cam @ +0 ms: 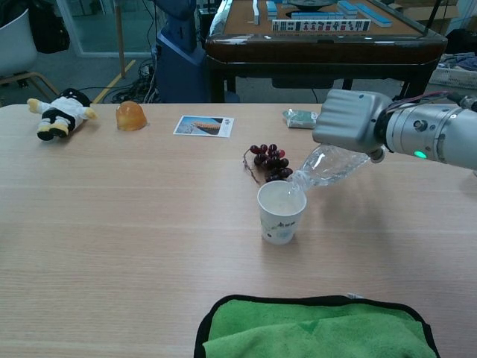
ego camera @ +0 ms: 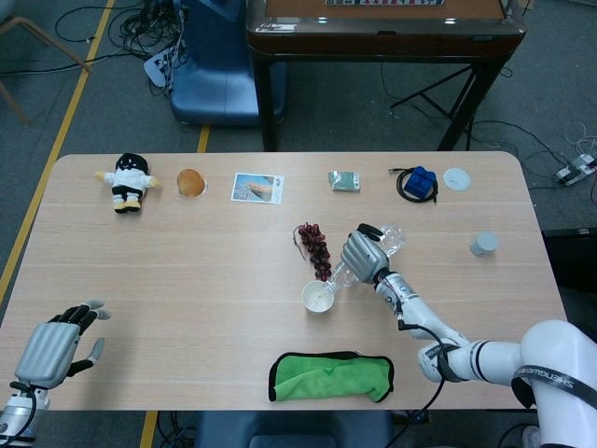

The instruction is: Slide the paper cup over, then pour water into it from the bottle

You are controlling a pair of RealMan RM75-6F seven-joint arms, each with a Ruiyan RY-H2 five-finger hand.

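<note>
Your right hand (cam: 350, 119) grips the tilted bottle (cam: 328, 165) — mouth at the paper cup (cam: 281, 212) rim; left hand (ego camera: 51, 350) fingers spread wide, empty, lower left counter (ego camera: 187, 280) edge.

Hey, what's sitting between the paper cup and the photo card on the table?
The grape bunch lies roughly between cup and card, clearest in the chest view.

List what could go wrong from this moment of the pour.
1. The bottle, tilted in the right hand, has its mouth right at the paper cup rim; a small drift could spill water onto the table.
2. The light cup stands unheld, so a nudge might tip it.
3. The grapes sit just behind and could get wet.
</note>
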